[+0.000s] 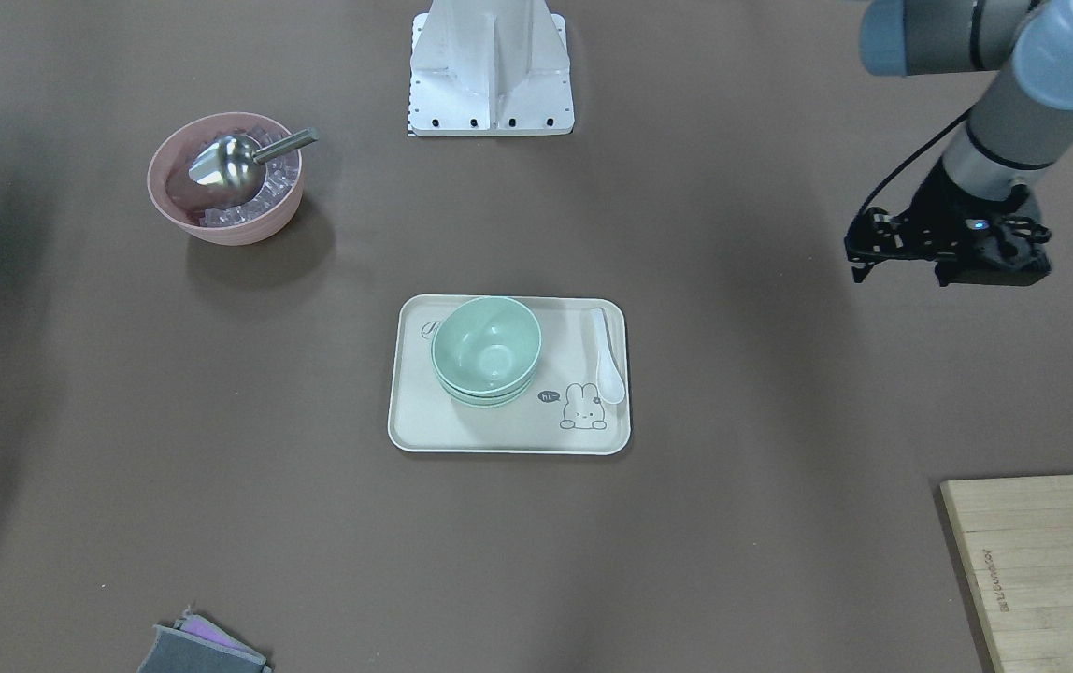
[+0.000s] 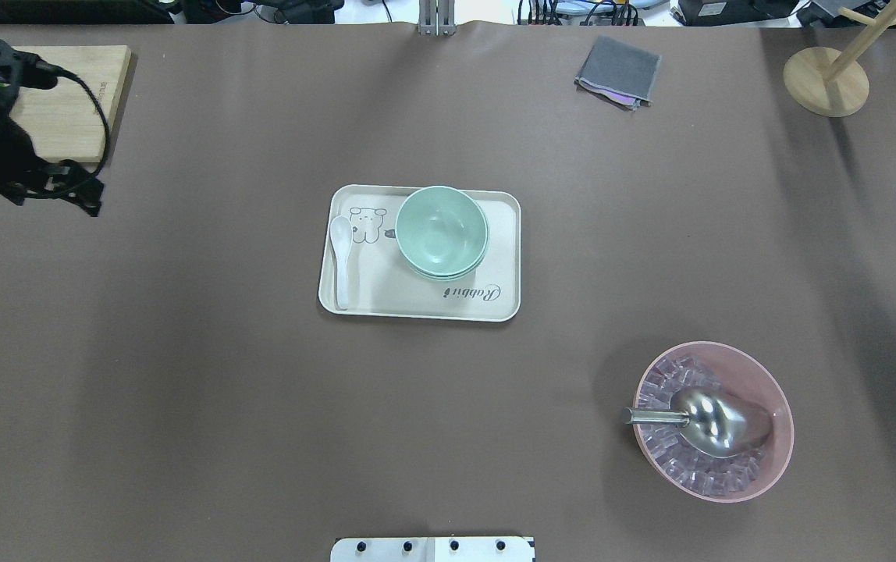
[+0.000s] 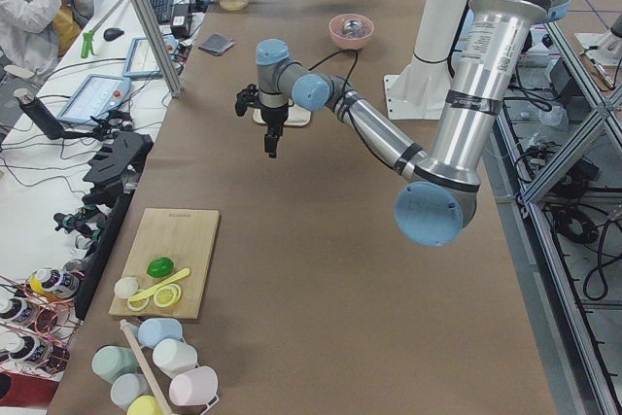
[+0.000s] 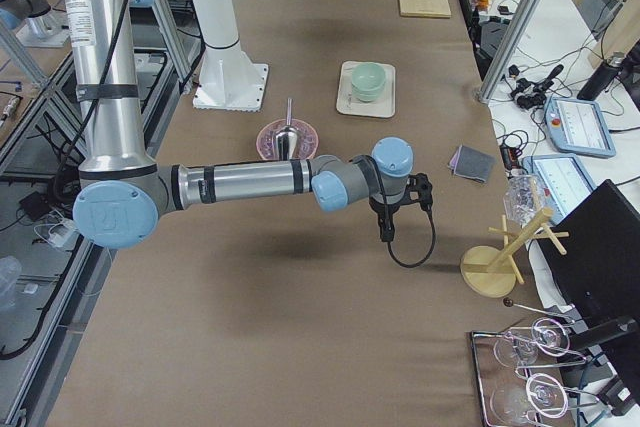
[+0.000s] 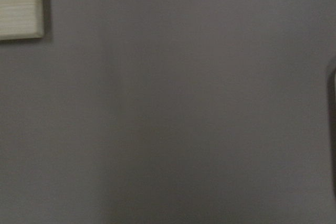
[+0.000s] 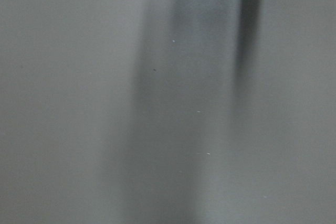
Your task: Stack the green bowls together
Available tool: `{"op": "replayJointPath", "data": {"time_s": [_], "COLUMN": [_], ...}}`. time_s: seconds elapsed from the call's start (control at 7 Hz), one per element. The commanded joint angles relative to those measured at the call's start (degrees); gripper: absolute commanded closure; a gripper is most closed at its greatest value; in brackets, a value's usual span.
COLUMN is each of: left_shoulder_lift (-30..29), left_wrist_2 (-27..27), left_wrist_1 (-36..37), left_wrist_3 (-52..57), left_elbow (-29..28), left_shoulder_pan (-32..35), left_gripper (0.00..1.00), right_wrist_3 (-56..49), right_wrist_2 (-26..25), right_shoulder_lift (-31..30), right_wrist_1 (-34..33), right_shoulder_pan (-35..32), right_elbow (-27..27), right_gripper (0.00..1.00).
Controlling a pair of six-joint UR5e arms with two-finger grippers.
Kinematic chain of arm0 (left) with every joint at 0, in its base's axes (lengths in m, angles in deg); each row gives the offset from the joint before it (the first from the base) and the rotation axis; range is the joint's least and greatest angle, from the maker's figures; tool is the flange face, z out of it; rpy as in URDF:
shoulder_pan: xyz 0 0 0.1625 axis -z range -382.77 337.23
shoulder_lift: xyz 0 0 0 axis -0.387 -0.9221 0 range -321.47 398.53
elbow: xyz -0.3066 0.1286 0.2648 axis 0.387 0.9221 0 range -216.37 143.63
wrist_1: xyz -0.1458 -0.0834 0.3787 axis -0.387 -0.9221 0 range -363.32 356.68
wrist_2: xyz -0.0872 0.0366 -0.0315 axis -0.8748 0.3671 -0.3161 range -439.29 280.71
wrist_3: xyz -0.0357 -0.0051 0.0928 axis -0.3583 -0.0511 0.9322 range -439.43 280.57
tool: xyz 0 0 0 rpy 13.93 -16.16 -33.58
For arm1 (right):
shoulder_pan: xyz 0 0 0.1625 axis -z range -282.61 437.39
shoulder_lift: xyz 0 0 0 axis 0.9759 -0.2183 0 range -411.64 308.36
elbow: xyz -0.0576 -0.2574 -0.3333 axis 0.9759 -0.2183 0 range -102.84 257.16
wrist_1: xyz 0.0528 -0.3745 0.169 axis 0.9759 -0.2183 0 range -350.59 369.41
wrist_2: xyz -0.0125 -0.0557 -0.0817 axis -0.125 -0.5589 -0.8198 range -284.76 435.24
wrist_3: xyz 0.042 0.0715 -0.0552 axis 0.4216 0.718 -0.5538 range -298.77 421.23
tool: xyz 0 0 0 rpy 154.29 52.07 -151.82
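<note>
"Where are the green bowls (image 1: 486, 350)?"

"Middle of the surface (image 1: 219, 467), on the tray (image 1: 499, 435), nested in one pile beside a white spoon (image 1: 608, 360). I see no loose one."

"And the arms?"

"Both are well away. The left fingers (image 3: 272, 146) hang by the board (image 2: 65, 101), the right fingers (image 4: 386, 229) at the opposite end, with the pile between them. Whether they're spread or pressed together, I cannot tell for either. It looks finished to me."
</note>
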State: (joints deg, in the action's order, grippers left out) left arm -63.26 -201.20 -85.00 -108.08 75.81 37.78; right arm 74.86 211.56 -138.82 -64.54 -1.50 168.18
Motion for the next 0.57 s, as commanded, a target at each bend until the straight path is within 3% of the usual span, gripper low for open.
{"op": "replayJointPath", "data": {"time_s": [0.0, 0.14, 0.29, 0.43], "left_shoulder_lift": [7.5, 12.0, 13.3, 13.5], "left_wrist_2": [-2.5, -8.0, -11.4, -12.0], "left_wrist_1": [0.2, -0.4, -3.4, -5.1], "left_wrist_3": [20.3, 31.8, 41.6, 45.1], "left_elbow": [-1.4, -3.4, -9.3, -12.9], "left_shoulder_pan": [9.3, 15.0, 20.3, 22.8], "left_gripper": [0.01, 0.01, 0.01, 0.01], "right_wrist_3": [-11.8, -14.1, -15.0, -17.0], "right_wrist_2": [-0.6, -1.7, -1.2, -0.9], "right_shoulder_lift": [-1.2, -1.2, -1.4, -1.3], "right_wrist_1": [-0.1, -0.6, -1.6, -2.8], "right_shoulder_pan": [-5.6, -5.9, -7.1, -8.6], "right_elbow": [-4.2, -5.4, -5.1, -4.8], "right_gripper": [0.0, 0.0, 0.0, 0.0]}}
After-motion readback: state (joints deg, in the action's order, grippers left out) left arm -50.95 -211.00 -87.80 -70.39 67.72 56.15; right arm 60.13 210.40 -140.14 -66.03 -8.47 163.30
